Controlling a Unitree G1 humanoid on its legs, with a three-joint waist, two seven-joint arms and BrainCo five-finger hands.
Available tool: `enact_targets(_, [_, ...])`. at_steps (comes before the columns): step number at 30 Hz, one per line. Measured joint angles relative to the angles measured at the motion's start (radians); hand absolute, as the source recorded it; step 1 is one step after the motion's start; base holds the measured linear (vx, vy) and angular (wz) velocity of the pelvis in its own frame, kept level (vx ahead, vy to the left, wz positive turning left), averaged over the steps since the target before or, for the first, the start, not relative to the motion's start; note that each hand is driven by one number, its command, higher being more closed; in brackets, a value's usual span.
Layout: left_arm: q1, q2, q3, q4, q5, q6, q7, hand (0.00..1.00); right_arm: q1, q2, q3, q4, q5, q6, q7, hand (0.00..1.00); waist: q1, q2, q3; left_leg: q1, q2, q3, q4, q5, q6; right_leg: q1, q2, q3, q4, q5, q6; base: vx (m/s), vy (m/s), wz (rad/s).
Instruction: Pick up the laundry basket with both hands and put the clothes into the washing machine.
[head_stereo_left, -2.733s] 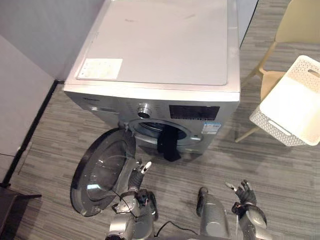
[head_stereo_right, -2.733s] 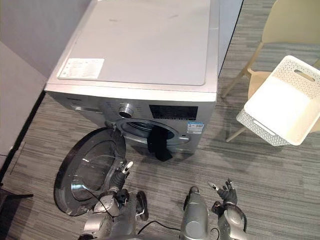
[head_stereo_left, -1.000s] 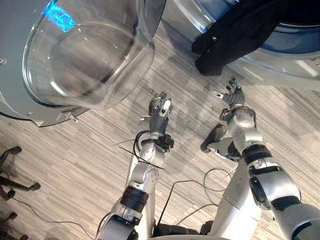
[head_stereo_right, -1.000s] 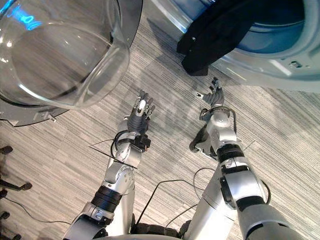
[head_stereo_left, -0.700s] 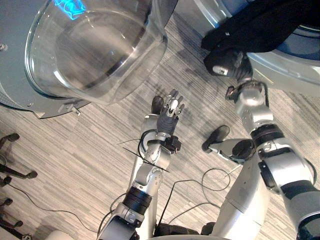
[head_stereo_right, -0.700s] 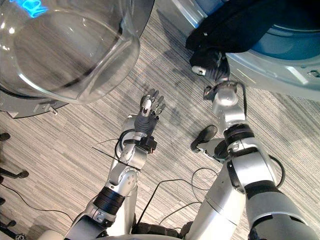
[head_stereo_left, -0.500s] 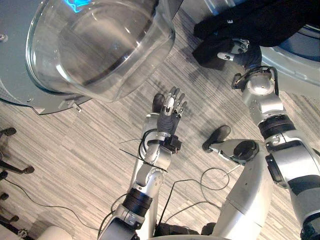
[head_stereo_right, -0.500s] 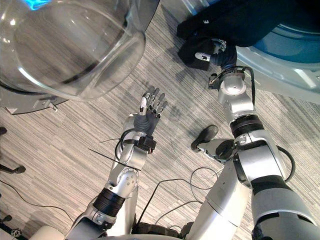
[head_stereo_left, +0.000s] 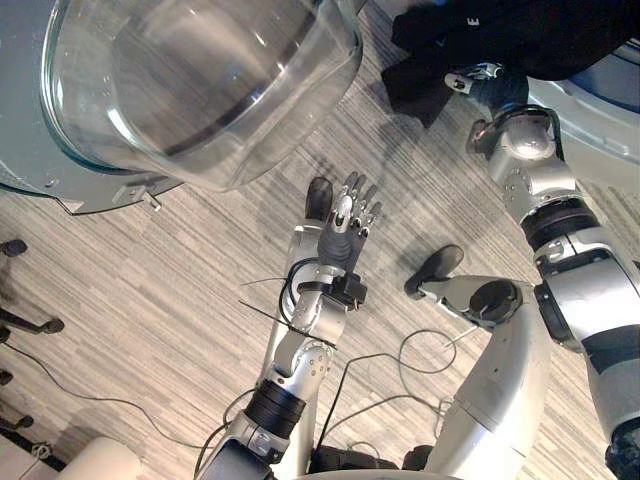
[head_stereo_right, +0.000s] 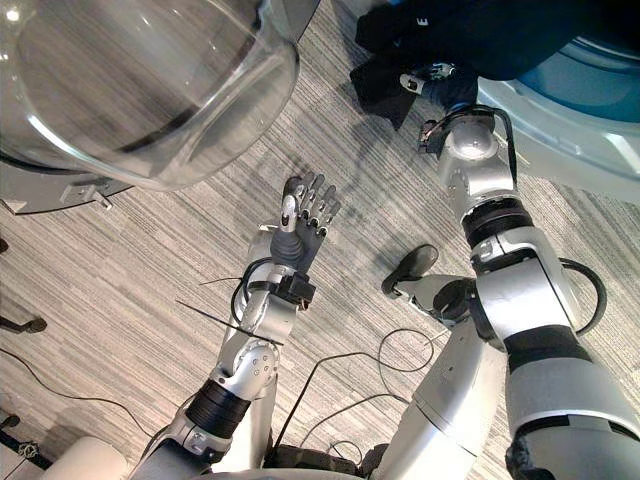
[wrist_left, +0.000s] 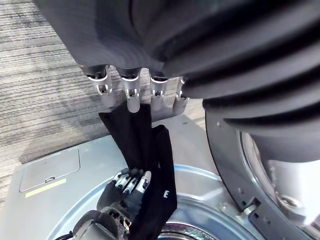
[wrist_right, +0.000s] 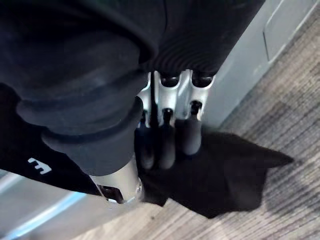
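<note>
One black garment is hung out over the rim of the washing machine, across its opening. The right hand is closing on it, fingers half curled. The left hand is held spread above the floor, near the open glass door.

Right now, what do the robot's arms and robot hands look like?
Both arms, the left arm and the right arm, are silver-grey rounded shells with black bands at the joints. The left robot hand and the right robot hand have silver fingers with dark tips. A dark ribbed cover wraps the back and wrist of each.
</note>
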Motion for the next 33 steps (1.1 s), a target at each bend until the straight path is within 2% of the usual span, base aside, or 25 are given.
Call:
enact_targets(7, [0.007, 0.002, 0.024, 0.002, 0.0, 0.0, 0.018, 0.0, -0.021, 0.039, -0.008, -0.004, 0.087, 0.0, -0.022, 1.0, -0.019, -0.007, -0.001, 0.008, 0.005, -0.001, -0.034, 0.027, 0.004, 0.011, 0.005, -0.012, -0.031, 0.018, -0.009, 0.0, 0.02, 0.02])
enact_targets(10, [0.013, 0.003, 0.058, 0.009, -0.008, 0.0, 0.019, 0.0, -0.002, 0.088, -0.068, -0.084, 0.137, -0.004, -0.032, 1.0, -0.046, -0.012, -0.001, 0.021, 0.007, -0.007, -0.042, 0.031, 0.002, 0.025, 0.015, -0.016, -0.046, 0.026, -0.002, -0.03, 0.039, -0.1])
enact_targets(12, [0.004, 0.003, 0.097, 0.04, -0.01, 0.0, 0.022, 0.0, 0.026, 0.122, -0.171, -0.212, 0.174, -0.071, -0.073, 1.0, -0.057, -0.013, -0.001, 0.04, 0.024, 0.005, -0.073, 0.042, 0.015, 0.036, 0.03, -0.013, -0.078, 0.045, 0.011, -0.05, 0.042, -0.17])
enact_targets(15, [-0.018, 0.006, 0.144, 0.098, -0.019, -0.001, 0.043, 0.0, 0.025, 0.119, -0.295, -0.357, 0.185, -0.168, -0.127, 1.0, -0.071, -0.028, -0.004, 0.076, 0.041, 0.017, -0.113, 0.058, 0.015, 0.059, 0.054, -0.008, -0.126, 0.075, 0.009, -0.05, 0.045, -0.2])
enact_targets(18, [-0.05, 0.016, 0.179, 0.179, -0.022, -0.003, 0.043, 0.0, 0.024, 0.115, -0.381, -0.456, 0.204, -0.23, -0.159, 1.0, -0.078, -0.042, -0.005, 0.12, 0.061, 0.025, -0.15, 0.064, 0.02, 0.098, 0.077, -0.011, -0.173, 0.093, 0.017, -0.02, 0.034, -0.2])
enact_targets(19, [-0.062, 0.025, 0.18, 0.213, -0.034, -0.003, 0.044, 0.0, 0.024, 0.114, -0.405, -0.51, 0.206, -0.242, -0.174, 1.0, -0.092, -0.046, -0.006, 0.136, 0.062, 0.025, -0.167, 0.068, 0.019, 0.113, 0.08, -0.014, -0.191, 0.098, 0.015, -0.01, 0.015, -0.1])
enact_targets(21, [-0.072, 0.038, 0.183, 0.243, -0.036, -0.002, 0.046, 0.0, 0.024, 0.117, -0.413, -0.566, 0.221, -0.267, -0.182, 1.0, -0.1, -0.049, -0.007, 0.151, 0.074, 0.026, -0.183, 0.073, 0.017, 0.131, 0.095, -0.021, -0.218, 0.109, 0.009, 0.01, 0.012, -0.13])
enact_targets(27, [-0.083, 0.036, 0.199, 0.262, -0.037, -0.001, 0.06, 0.0, 0.024, 0.136, -0.429, -0.623, 0.231, -0.273, -0.249, 1.0, -0.098, -0.05, -0.007, 0.158, 0.083, 0.021, -0.197, 0.078, 0.012, 0.15, 0.114, -0.034, -0.257, 0.127, -0.003, 0.02, 0.008, -0.05])
enact_targets(29, [-0.083, 0.037, 0.201, 0.263, -0.037, -0.001, 0.06, 0.0, 0.0, 0.134, -0.43, -0.566, 0.206, -0.273, -0.264, 1.0, -0.098, -0.05, -0.007, 0.159, 0.086, 0.016, -0.195, 0.078, 0.013, 0.156, 0.114, -0.038, -0.263, 0.13, -0.001, -0.01, 0.026, -0.06])
enact_targets(33, [-0.084, 0.034, 0.2, 0.267, -0.038, -0.001, 0.058, 0.0, -0.096, 0.09, -0.409, -0.417, 0.214, -0.26, -0.248, 1.0, -0.096, -0.05, -0.007, 0.159, 0.089, 0.013, -0.209, 0.08, 0.016, 0.16, 0.115, -0.043, -0.277, 0.139, 0.01, -0.05, 0.026, -0.04])
